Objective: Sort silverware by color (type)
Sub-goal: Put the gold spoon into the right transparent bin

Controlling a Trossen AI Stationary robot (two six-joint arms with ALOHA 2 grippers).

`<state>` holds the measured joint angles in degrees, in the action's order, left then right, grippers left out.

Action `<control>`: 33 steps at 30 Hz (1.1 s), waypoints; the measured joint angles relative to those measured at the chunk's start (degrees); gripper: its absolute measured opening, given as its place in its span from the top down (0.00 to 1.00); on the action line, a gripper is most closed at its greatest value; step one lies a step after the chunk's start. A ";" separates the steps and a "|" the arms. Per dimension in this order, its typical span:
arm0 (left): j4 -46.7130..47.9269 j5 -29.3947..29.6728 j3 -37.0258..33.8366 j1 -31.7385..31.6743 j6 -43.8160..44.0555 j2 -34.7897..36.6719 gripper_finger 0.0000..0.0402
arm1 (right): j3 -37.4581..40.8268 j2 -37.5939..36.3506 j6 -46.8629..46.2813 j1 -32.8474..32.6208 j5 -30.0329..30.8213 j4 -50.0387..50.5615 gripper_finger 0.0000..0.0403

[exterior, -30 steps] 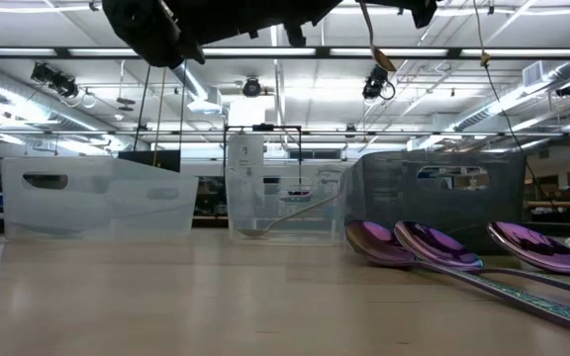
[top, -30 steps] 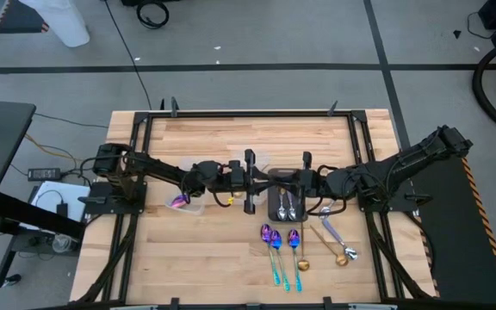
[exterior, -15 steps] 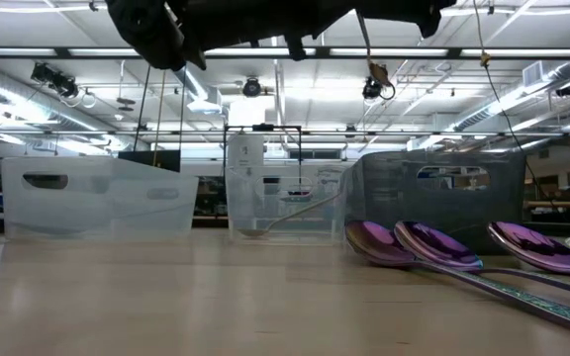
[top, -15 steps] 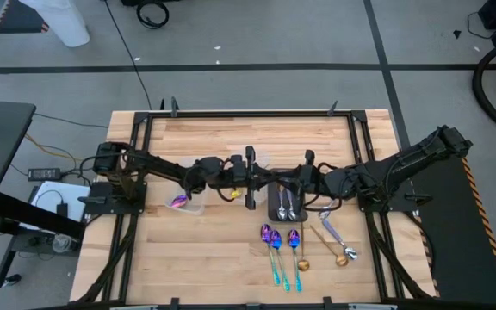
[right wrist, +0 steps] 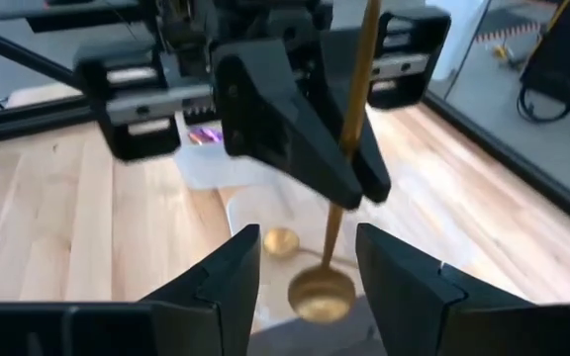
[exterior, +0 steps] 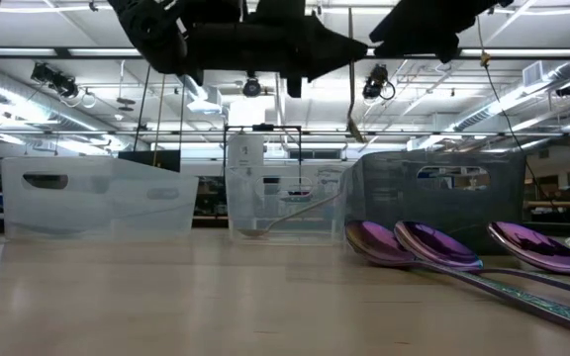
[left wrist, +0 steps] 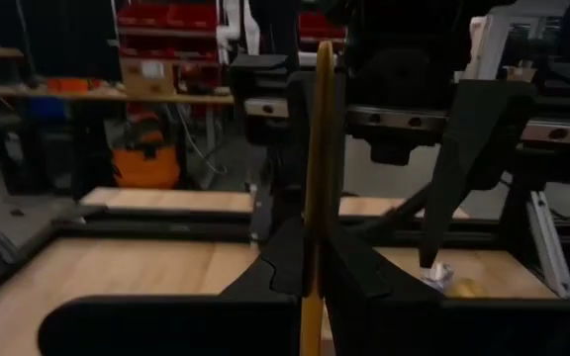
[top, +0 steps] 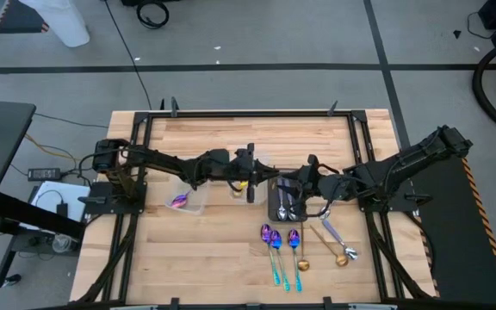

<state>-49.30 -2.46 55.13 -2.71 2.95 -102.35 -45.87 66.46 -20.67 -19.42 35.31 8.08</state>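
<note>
A gold spoon hangs upright over the middle of the table, with my left gripper shut on it. My right gripper faces it, open, one finger on each side of the spoon's bowl and clear of it. Below lies a clear tub with another gold spoon. In the high view, three purple spoons, a gold one and more spoons lie on the wood. Silver spoons lie in the dark tray. My left gripper pinches the gold spoon's handle between its two fingers, part-way along it, with handle showing above and below. The fingers come level from the table's left and lie across the handle. The spoon hangs upright, bowl down, clear of the table.
A second clear tub at the left holds a purple spoon. The dark grey tray stands under my right gripper. A black frame runs round the table. Bare wood lies at the near left and along the far side.
My right gripper has opened and let go of the gold spoon. My left gripper keeps hold of it and has tipped to level. The spoon has swung from a slant to upright, and its bowl now hangs lower.
</note>
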 joint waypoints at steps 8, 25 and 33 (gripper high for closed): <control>9.35 -6.46 -0.07 -3.83 2.48 3.60 0.94 | 0.00 0.00 -5.08 0.00 -0.85 5.01 0.56; 36.83 -6.89 -0.04 -7.60 0.82 9.51 0.92 | 0.00 0.00 -6.57 0.00 0.88 5.76 0.56; 42.65 -6.89 -0.04 -8.38 2.78 8.54 0.91 | 0.00 0.98 -8.08 0.00 1.29 4.67 0.56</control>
<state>-6.65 -9.34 55.09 -11.09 5.73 -93.80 -45.87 67.44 -28.75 -19.42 36.60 12.75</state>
